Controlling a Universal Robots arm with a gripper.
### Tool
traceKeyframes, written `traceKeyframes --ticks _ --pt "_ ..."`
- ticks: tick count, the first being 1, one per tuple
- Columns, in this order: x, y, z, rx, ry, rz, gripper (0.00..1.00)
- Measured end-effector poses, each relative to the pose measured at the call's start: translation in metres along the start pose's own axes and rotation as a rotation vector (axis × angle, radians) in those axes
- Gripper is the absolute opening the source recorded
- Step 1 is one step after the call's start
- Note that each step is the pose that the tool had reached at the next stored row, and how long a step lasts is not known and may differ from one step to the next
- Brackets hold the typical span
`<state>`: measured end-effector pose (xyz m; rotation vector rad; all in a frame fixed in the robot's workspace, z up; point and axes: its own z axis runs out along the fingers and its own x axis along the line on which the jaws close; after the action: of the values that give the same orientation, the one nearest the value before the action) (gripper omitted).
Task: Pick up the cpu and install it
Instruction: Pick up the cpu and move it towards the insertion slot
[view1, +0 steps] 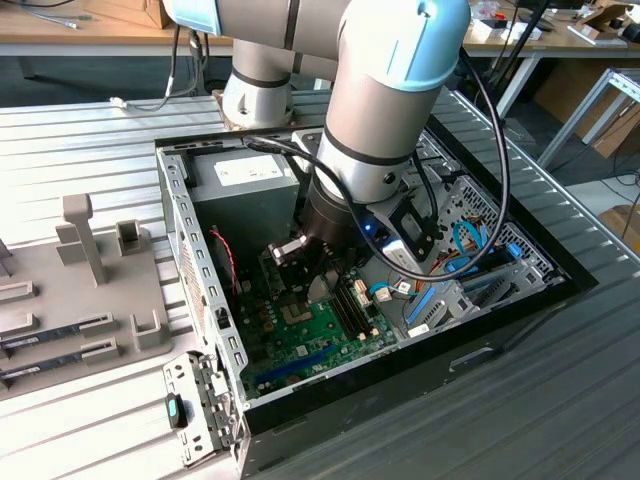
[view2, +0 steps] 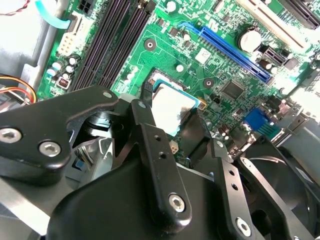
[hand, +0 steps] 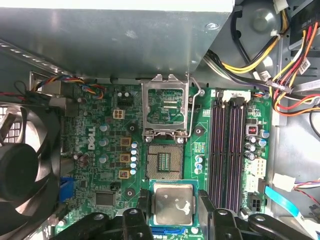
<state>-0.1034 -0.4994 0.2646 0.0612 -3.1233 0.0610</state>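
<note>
**Asker:** Where are you working?

**Me:** Over a slatted metal table. An open computer case lies on it, and my arm reaches down into the case. On the exterior view's left of the case sits a grey tray with upright pegs.

**Asker:** What lies under you in there?

**Me:** A green board on the floor of the case. In the first wrist view a black fan stands at one edge of it, and long dark memory slots run along the opposite side. Between them is the square socket with its grid of contacts showing. Its metal lid is swung up and open.

**Asker:** And your gripper?

**Me:** In both wrist views my gripper is clamped on the cpu. My black fingers press two opposite edges of it, and its silver top faces up.

**Asker:** So the cpu is not seated?

**Me:** No. In the first wrist view I hold it just beside the socket, on the side away from the lid. I cannot tell how high it is off the board. In the second wrist view a long blue slot runs near it.
</note>
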Motion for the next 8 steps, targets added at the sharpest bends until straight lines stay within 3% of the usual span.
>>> traceKeyframes --ticks 8 --pt "0.0000 -0.0002 0.0019 -0.0001 0.0000 0.000 0.47"
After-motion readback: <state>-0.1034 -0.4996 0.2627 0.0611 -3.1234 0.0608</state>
